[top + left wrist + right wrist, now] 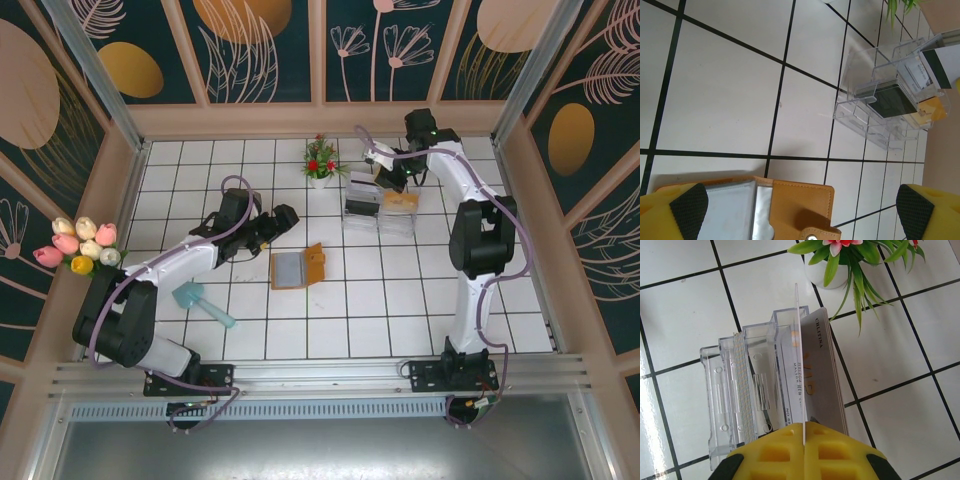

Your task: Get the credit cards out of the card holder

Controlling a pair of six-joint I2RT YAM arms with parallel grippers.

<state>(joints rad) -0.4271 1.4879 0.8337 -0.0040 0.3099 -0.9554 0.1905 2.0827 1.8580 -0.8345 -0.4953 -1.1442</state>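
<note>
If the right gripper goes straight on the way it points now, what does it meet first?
Likely the clear plastic card tray just ahead; the white dark-striped card pinched in the right gripper would reach it first. Depth is unclear.

The card holder (298,268) is orange-brown, its pockets silvery grey. White tiles with black grout lines cover the table (330,330). At twelve o'clock from the holder, a plant (320,165) shows red flowers over green leaves (white pot). The left gripper (801,211) has yellow fingers (657,217) with black pads (689,210). The white card (942,62) bears a dark stripe.
</note>
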